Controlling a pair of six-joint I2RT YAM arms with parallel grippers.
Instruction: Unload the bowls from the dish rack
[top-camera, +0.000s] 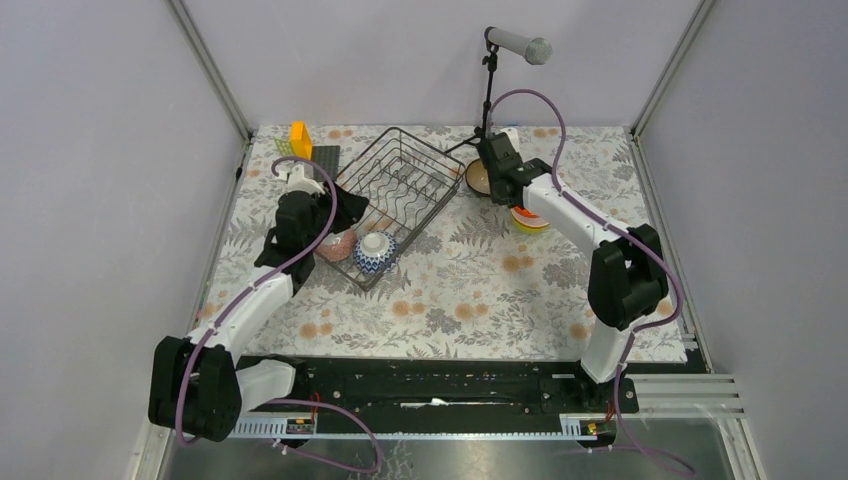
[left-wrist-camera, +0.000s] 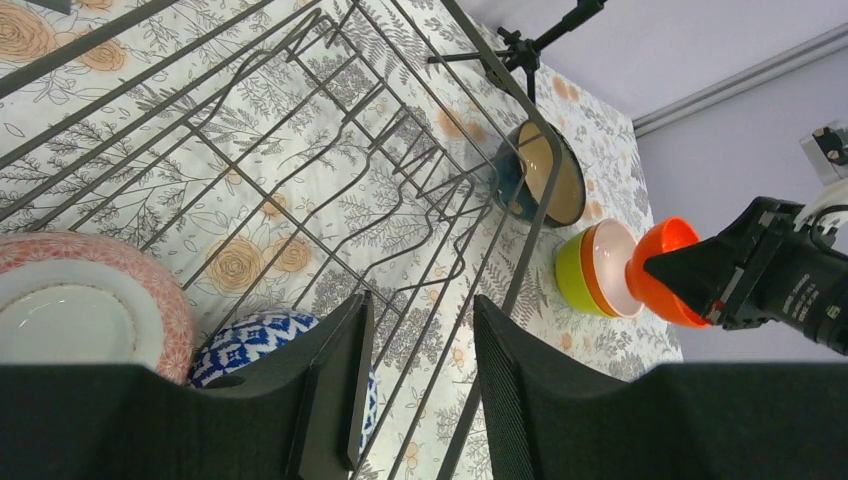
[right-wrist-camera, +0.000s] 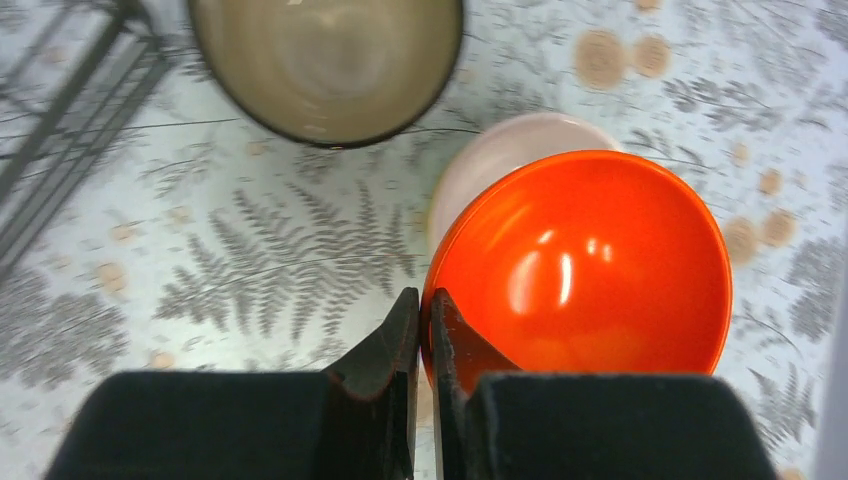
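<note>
A: Floral-cloth table (top-camera: 480, 290). The dish rack (top-camera: 400, 180) sits askew toward its far-left corner.
B: The left gripper (left-wrist-camera: 420, 330), jaws apart and empty, hangs over the rack's near end, where the pink speckled bowl (top-camera: 335, 246) and blue-and-white bowl (top-camera: 375, 252) lie.
A: The right gripper (right-wrist-camera: 422, 310) pinches the orange bowl (right-wrist-camera: 590, 260) by its rim, just over the stacked yellow-green bowl (left-wrist-camera: 570, 275). The teal bowl (top-camera: 477, 177) is beside the rack.

Reaches left arm (top-camera: 262, 295) forward and inward, wrist low, left gripper (left-wrist-camera: 422, 310) parted about halfway, clasping nothing. Stretches right arm (top-camera: 575, 215) far forward and leftward from a raised elbow, right gripper (right-wrist-camera: 422, 300) pinched tight on the orange bowl (right-wrist-camera: 590, 270) rim.
</note>
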